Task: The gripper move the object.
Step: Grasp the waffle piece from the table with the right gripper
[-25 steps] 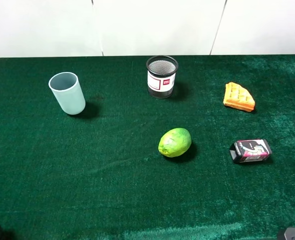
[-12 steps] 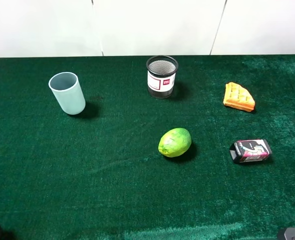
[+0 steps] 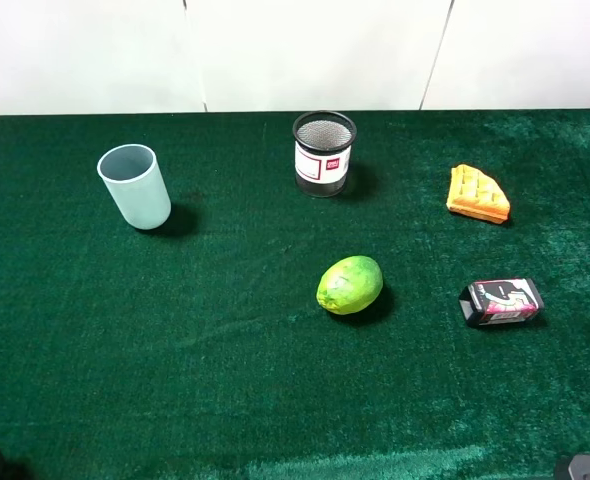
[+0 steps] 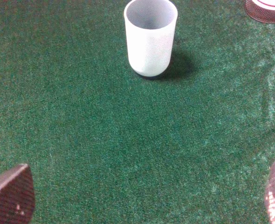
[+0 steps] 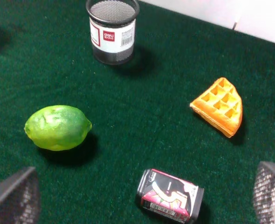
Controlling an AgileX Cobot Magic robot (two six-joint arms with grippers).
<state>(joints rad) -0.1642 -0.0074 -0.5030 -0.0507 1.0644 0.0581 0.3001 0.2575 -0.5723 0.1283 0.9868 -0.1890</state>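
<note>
The orange-yellow waffle wedge [image 3: 477, 193] lies flat on the green cloth at the right, far side. It also shows in the right wrist view [image 5: 219, 105], ahead of my right gripper [image 5: 142, 193]. That gripper is open and empty, with its fingertips [image 5: 14, 196] wide apart at the picture's edges. My left gripper [image 4: 142, 196] is open and empty too, facing the pale cup [image 4: 150, 36]. In the exterior view only small parts of the arms show at the bottom corners.
A green round fruit [image 3: 350, 285] lies mid-table. A black-pink box [image 3: 501, 302] lies on its side at the right, nearer than the waffle. A black mesh cup [image 3: 323, 153] stands at the back centre. A pale blue cup [image 3: 135, 186] stands at the left.
</note>
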